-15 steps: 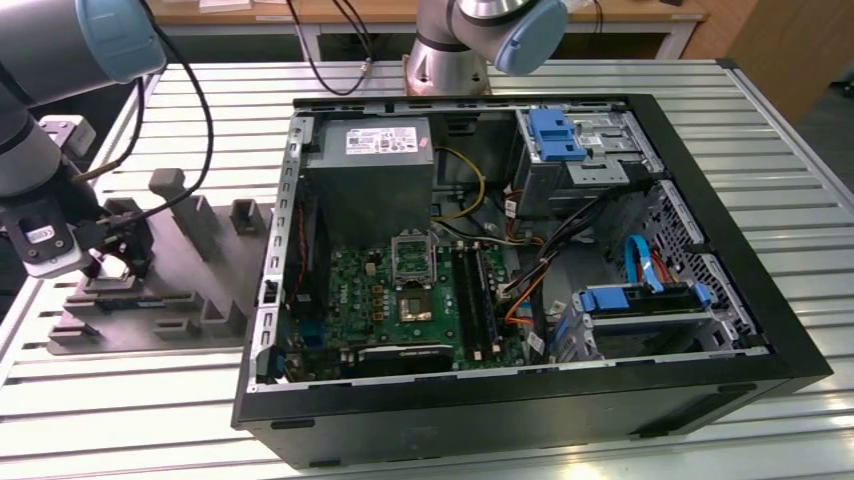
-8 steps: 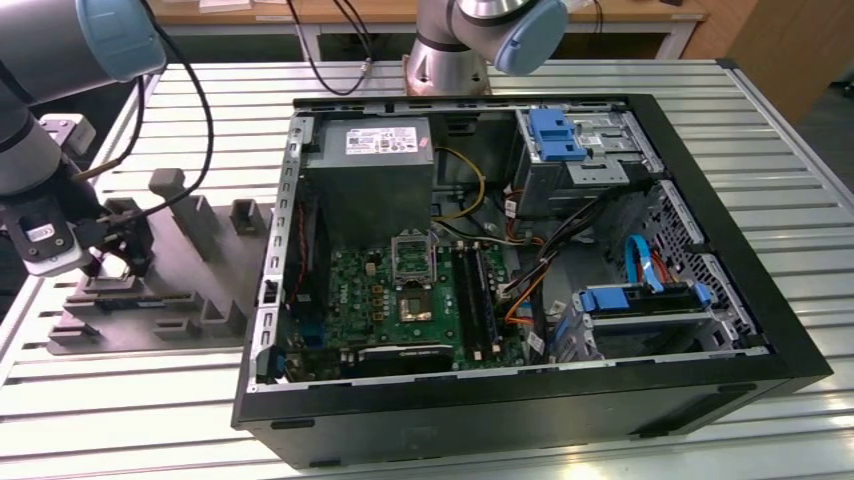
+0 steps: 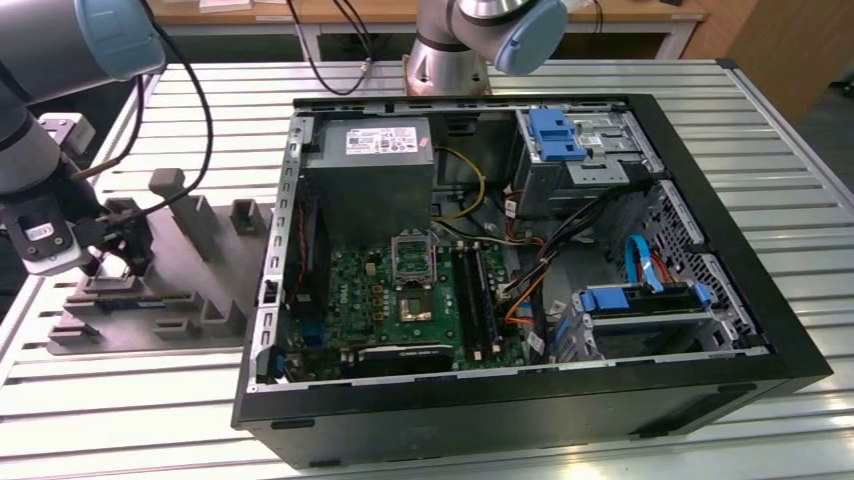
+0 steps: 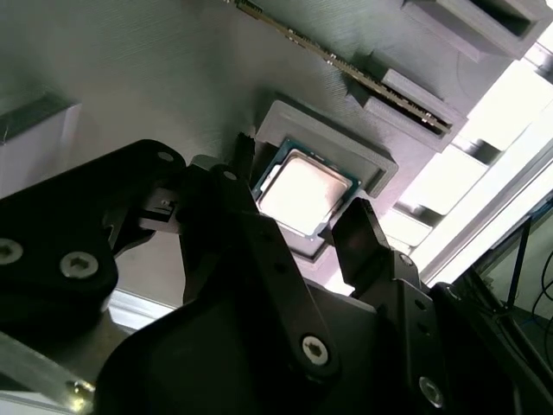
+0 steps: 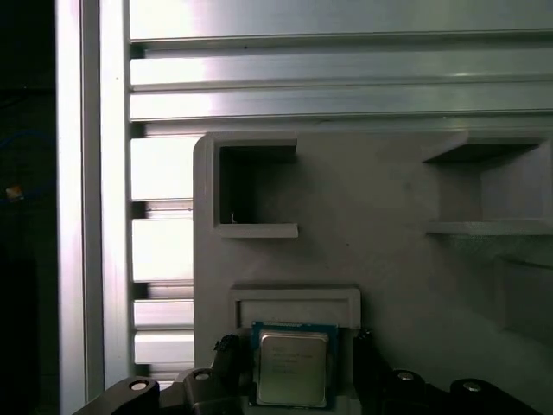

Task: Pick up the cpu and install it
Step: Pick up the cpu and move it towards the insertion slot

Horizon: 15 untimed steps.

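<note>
The claw (image 4: 301, 192) is hovering with fingers apart astride the cpu (image 5: 292, 367), which is lying in its grey holder (image 5: 294, 303), so lifting and installing are both remaining.

Position noted: my gripper (image 3: 114, 266) hangs low over the grey parts fixture (image 3: 200, 310) at the exterior view's left, fingers apart and pointing down. The open computer case (image 3: 534, 400) lies beside it on the slatted table (image 3: 787, 200), motherboard (image 3: 360, 290) exposed.
</note>
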{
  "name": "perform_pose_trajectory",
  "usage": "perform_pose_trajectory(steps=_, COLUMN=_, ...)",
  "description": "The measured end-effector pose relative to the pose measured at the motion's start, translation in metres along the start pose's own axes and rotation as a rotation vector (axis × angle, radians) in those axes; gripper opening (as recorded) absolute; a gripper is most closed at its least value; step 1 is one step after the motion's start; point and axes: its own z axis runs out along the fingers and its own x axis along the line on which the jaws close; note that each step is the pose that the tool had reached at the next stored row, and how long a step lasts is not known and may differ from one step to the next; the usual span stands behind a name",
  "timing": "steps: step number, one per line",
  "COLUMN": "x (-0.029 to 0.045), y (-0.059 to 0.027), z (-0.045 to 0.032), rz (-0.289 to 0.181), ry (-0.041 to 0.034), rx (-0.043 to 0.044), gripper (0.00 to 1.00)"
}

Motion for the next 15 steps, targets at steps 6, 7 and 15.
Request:
perform_pose_trajectory(steps=6, x=0.0019, y=-0.0001, z=-0.0001, rz=0.0, ry=0.0, rx=0.0, gripper=0.63)
perform_pose_trajectory(steps=7, x=0.0021, y=-0.0001, z=0.0, rz=0.0, ry=-0.0001, rx=0.0, gripper=0.63)
perform_pose_trajectory(steps=15, x=0.0029, y=-0.0001, z=-0.0009, rz=0.0, ry=0.0, rx=0.0001, gripper=0.63)
